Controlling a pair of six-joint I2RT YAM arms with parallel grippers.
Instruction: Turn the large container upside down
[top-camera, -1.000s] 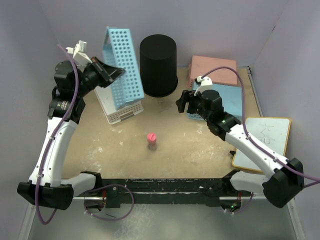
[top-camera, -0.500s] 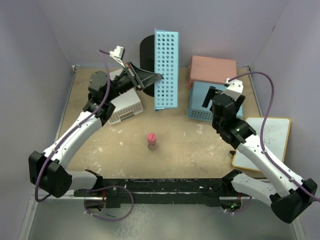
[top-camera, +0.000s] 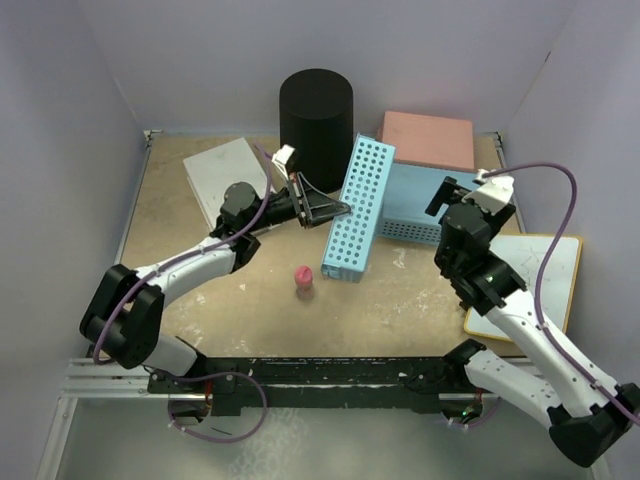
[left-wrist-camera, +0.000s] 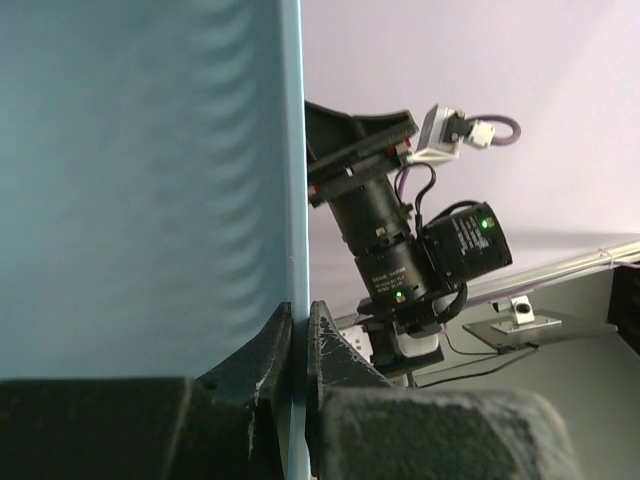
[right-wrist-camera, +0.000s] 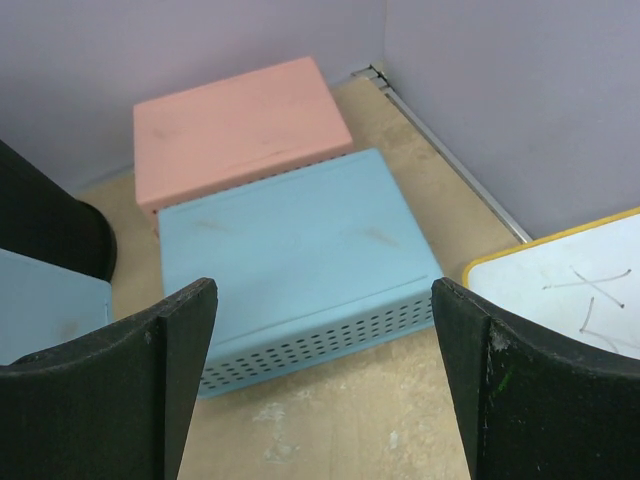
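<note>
Just behind left claw (top-camera: 344, 209), pinching blue basket (top-camera: 358, 208): large container (top-camera: 316, 125).

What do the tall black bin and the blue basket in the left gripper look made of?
Black bin: probably matte moulded plastic, smooth and seamless with little shine. Blue basket: likely rigid plastic too, one even colour, thin wall, neat rows of holes.

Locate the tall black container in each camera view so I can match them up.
Top external: the black container stands at the back centre.
Left wrist: not in it; the tilted blue basket fills the left half.
Right wrist: its dark side shows at the left edge.
Shared landmark: the tilted blue basket in the left gripper, centre in top external, bottom-left in right wrist.
</note>
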